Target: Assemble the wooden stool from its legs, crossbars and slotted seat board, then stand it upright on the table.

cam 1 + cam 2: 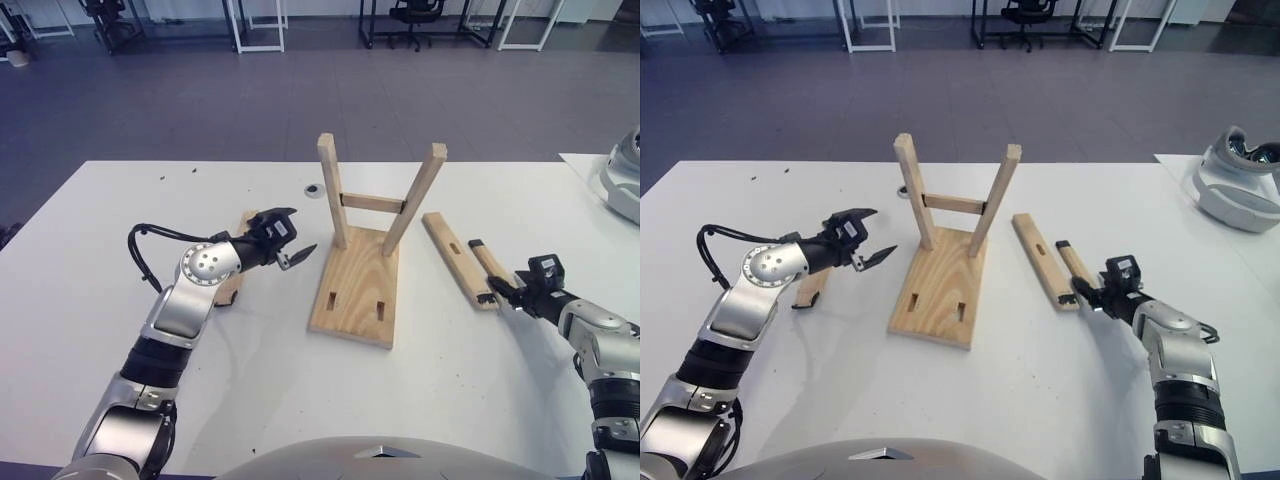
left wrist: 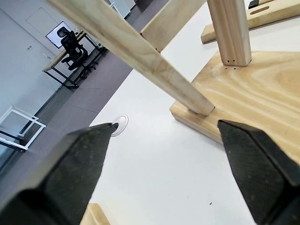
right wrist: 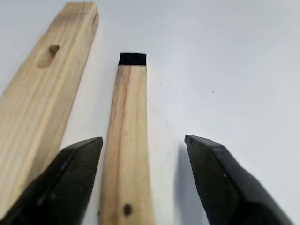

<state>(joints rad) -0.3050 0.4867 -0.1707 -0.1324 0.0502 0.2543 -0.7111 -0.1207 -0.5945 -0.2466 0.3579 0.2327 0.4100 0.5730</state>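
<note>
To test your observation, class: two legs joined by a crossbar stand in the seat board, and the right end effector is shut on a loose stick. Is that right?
No. The right end effector is open: the right wrist view shows its fingers apart, the stick lying loose between them. The two legs joined by a crossbar do stand in the seat board.

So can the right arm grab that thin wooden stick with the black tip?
Probably yes. The right tool is open, straddling the near end of the thin wooden stick with the black tip. Nothing covers it, though the wider slotted wooden leg lies close beside.
</note>
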